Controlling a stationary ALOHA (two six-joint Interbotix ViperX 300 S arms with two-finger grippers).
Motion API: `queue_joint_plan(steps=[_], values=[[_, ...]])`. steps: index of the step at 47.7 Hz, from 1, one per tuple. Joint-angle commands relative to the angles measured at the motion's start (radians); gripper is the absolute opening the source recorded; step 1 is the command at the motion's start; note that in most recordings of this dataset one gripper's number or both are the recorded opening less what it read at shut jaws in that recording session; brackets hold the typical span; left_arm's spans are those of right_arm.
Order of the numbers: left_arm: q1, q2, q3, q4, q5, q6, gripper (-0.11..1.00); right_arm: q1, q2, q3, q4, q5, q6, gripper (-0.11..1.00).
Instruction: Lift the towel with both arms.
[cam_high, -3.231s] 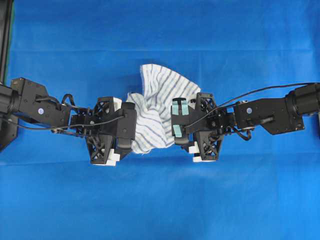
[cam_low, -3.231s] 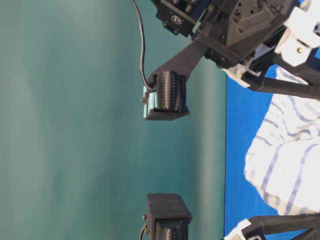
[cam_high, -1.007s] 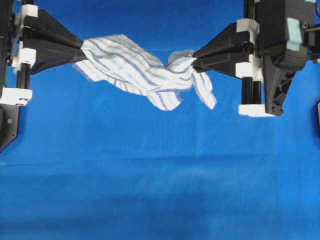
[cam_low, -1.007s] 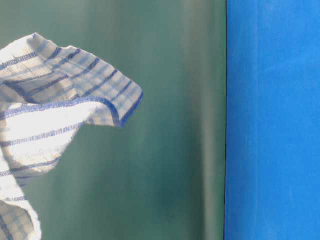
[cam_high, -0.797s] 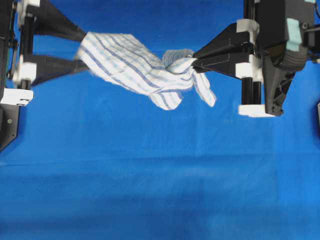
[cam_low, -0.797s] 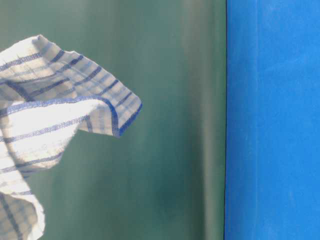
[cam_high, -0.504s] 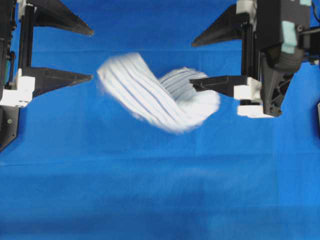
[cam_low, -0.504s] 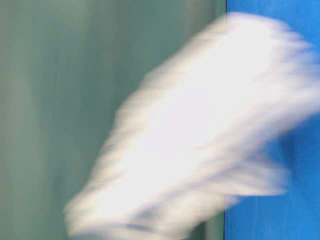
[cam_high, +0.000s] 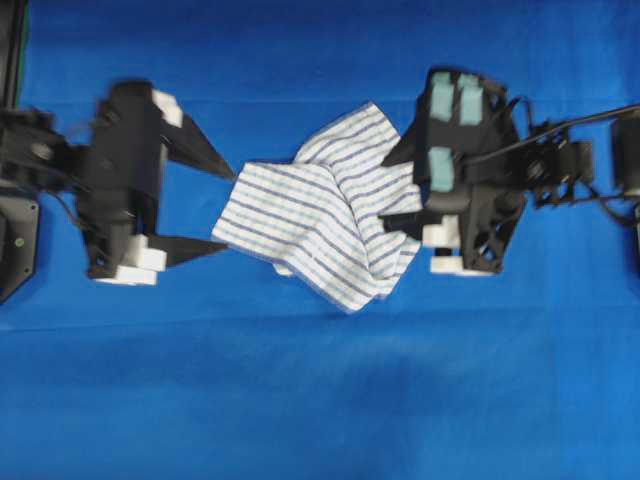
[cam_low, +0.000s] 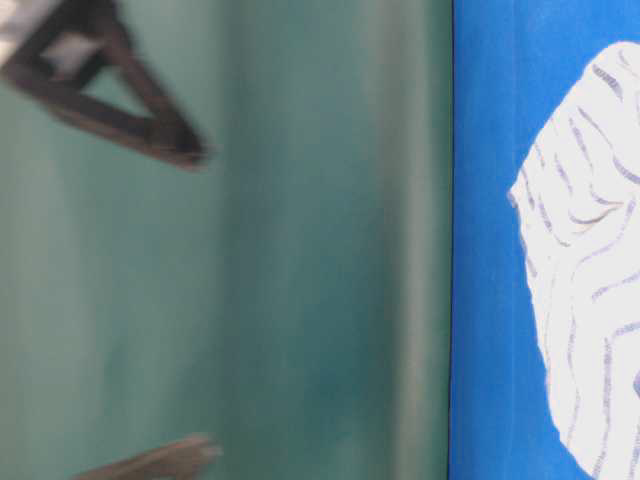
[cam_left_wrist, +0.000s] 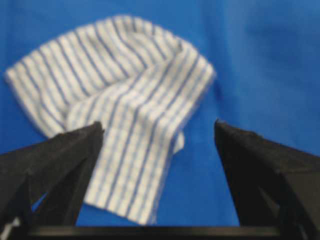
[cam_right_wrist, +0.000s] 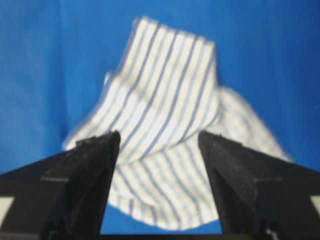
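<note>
Two grippers, left gripper (cam_high: 220, 208) and right gripper (cam_high: 392, 187), gape apart beside one towel (cam_high: 320, 230).

White blue-striped towel (cam_high: 320, 225), blue cloth (cam_high: 320, 400)

Black arms (cam_high: 110, 190), white fittings; right pincer (cam_high: 395, 190) teal-taped.

The left arm (cam_high: 60, 170) reached in from the left side. Its gripper (cam_high: 222, 208) had its 2 fingers spread wide apart and held nothing. The right arm (cam_high: 560, 160), with teal tape patches, reached in from the right. Its gripper (cam_high: 388, 188) was also wide open and empty.
</note>
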Motion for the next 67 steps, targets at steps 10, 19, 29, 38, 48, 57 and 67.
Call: queue_joint_plan(steps=[10,19,29,38,48,57,67], values=[[-0.003,0.121,0.100,-0.002,-0.172,-0.003,0.87,0.020,0.087,0.126,0.000,-0.196,0.044,0.65],[-0.005,0.236,0.137,-0.003,-0.275,-0.003,0.87,0.043,0.190,0.164,0.005,-0.270,0.063,0.65],[-0.012,0.399,0.141,-0.003,-0.374,-0.003,0.87,0.080,0.288,0.167,0.017,-0.334,0.075,0.65],[-0.012,0.502,0.135,-0.003,-0.434,-0.003,0.87,0.091,0.348,0.169,0.028,-0.399,0.075,0.65],[-0.012,0.560,0.143,-0.002,-0.479,-0.003,0.87,0.091,0.411,0.169,0.029,-0.425,0.075,0.65],[-0.012,0.575,0.146,-0.003,-0.482,-0.003,0.85,0.084,0.439,0.170,0.031,-0.436,0.077,0.65],[-0.002,0.575,0.141,-0.003,-0.469,0.005,0.65,0.074,0.439,0.169,0.028,-0.433,0.075,0.61]])
